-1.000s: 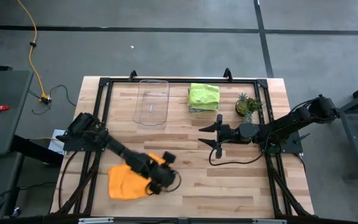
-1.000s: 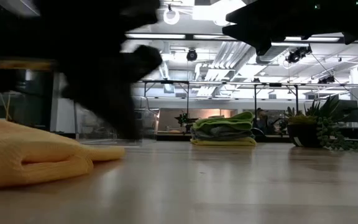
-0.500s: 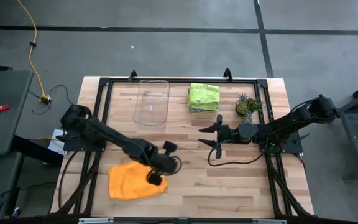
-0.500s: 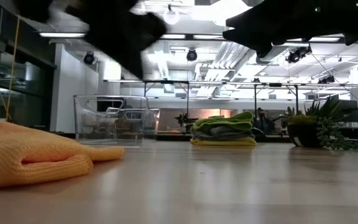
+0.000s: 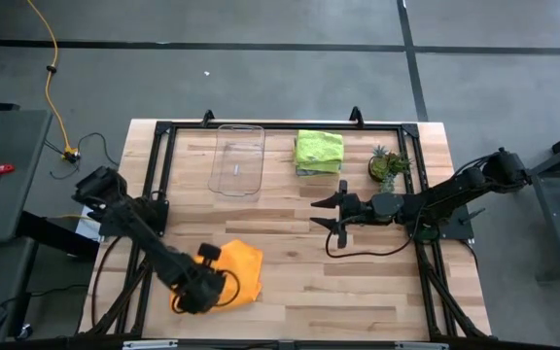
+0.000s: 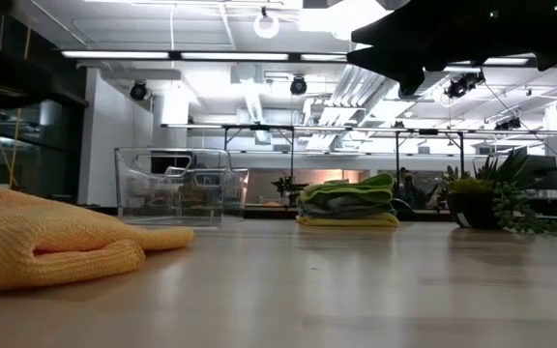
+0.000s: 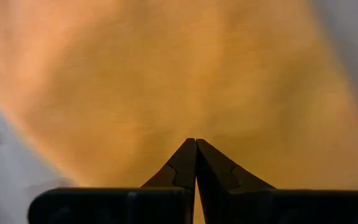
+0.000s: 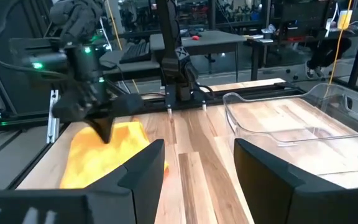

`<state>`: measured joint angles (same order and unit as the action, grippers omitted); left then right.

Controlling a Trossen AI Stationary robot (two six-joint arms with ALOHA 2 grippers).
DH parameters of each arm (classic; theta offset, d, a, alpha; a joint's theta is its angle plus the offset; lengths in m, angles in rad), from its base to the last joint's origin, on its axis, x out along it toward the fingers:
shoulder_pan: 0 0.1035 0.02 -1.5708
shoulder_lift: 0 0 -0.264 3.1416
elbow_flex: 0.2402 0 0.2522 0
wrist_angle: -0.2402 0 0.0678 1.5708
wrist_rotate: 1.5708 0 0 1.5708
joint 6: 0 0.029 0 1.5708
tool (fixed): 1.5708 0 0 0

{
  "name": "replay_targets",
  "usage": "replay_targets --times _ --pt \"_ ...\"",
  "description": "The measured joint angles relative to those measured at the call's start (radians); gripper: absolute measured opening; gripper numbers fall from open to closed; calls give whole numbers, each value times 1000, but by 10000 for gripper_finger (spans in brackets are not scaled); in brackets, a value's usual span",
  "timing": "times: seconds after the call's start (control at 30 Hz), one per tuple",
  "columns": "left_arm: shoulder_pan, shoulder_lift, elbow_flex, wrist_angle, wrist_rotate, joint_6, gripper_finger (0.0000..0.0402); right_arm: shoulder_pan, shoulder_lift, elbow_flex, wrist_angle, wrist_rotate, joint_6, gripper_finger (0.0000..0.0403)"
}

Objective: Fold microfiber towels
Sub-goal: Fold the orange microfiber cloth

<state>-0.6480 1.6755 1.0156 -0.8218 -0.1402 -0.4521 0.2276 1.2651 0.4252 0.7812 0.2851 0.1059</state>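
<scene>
An orange towel (image 5: 239, 269) lies folded on the table near the front left; the low view shows its rounded fold (image 6: 56, 253) resting on the wood. My left gripper (image 5: 199, 285) points down over the towel's left part, its fingers shut (image 7: 196, 143) with only orange cloth beneath them. Seen from the right wrist, its tips (image 8: 104, 134) stand close over the cloth. My right gripper (image 5: 333, 214) waits open and level at mid-table, pointing toward the table's left. A stack of folded towels (image 5: 318, 152), lime green on top, sits at the far edge. My left gripper comes from above, pointing down over the orange towel's left part (image 7: 191, 106). I cannot tell whether its shut tips touch the cloth. The towel lies flat on the table.
A clear plastic tray (image 5: 236, 159) stands at the far edge, left of the towel stack. A small potted plant (image 5: 388, 164) stands to the stack's right. Bare wood (image 5: 358, 282) lies between the orange towel and the table's right edge.
My left gripper, shut throughout, has risen from the table at the orange towel's right edge. It has then swung toward the table's left edge, across the towel, turning as it went. The towel has kept its place and shape.
</scene>
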Motion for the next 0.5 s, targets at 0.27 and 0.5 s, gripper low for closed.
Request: replay_targets --times 0.27,0.5 --pt "-29 33 -27 14 -6 -178 0 0 0 0 2 0 0 184" --pt "75 119 -25 106 52 -60 0 0 0 0 1 1 1 184"
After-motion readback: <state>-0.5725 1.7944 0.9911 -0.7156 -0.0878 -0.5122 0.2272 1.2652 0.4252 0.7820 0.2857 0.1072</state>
